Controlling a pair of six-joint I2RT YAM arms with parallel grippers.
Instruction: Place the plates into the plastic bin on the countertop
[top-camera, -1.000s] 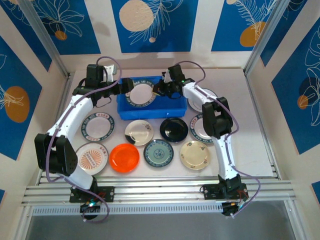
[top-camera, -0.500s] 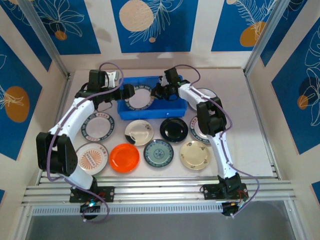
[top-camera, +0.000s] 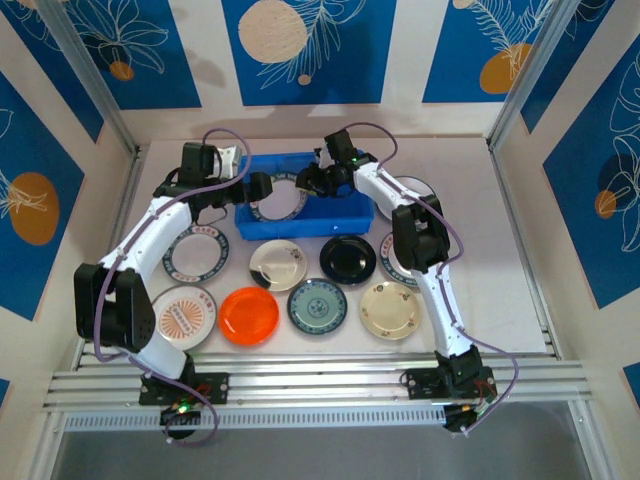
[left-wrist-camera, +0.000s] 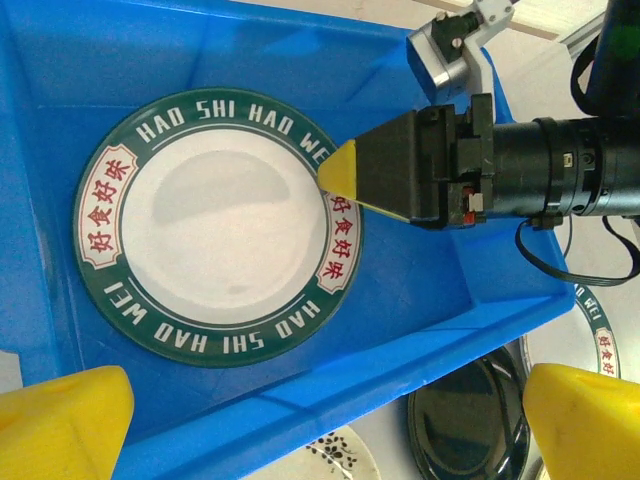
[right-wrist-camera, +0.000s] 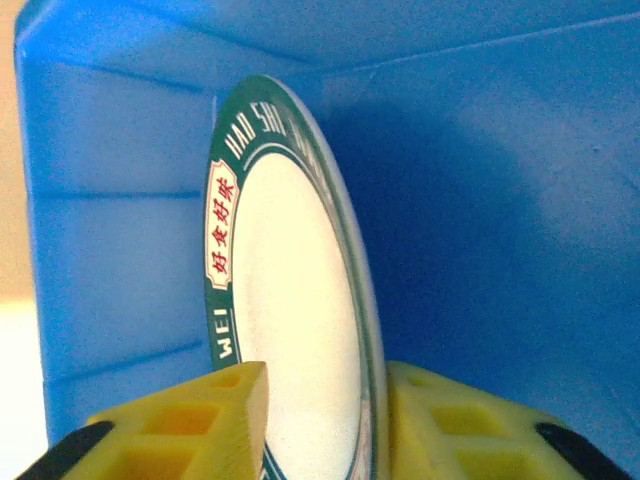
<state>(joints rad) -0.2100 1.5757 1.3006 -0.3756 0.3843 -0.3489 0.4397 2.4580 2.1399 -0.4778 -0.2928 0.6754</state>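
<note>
A white plate with a dark green lettered rim (top-camera: 283, 198) (left-wrist-camera: 220, 225) lies in the blue plastic bin (top-camera: 350, 215) (left-wrist-camera: 430, 290). My right gripper (top-camera: 310, 182) (right-wrist-camera: 325, 420) reaches into the bin from the right. Its yellow fingers (right-wrist-camera: 200, 420) stand parted, with the plate's rim (right-wrist-camera: 290, 300) still between them. My left gripper (top-camera: 262, 187) (left-wrist-camera: 325, 420) hovers open over the bin's left wall, holding nothing. Several more plates rest on the countertop (top-camera: 500, 250) in front of the bin: green-rimmed (top-camera: 197, 252), cream floral (top-camera: 277, 265), black (top-camera: 348, 259), orange (top-camera: 249, 315), teal (top-camera: 317, 306).
A cream plate (top-camera: 390, 309) and a white plate with an orange design (top-camera: 183, 315) lie in the front row. Two more rimmed plates (top-camera: 400, 255) (top-camera: 415, 190) sit partly under the right arm. Metal rails (top-camera: 300, 380) frame the near edge; blue patterned walls surround the table.
The plate is still tilted in the bin. The right gripper's fingers have parted from it. The left gripper has shifted slightly.
</note>
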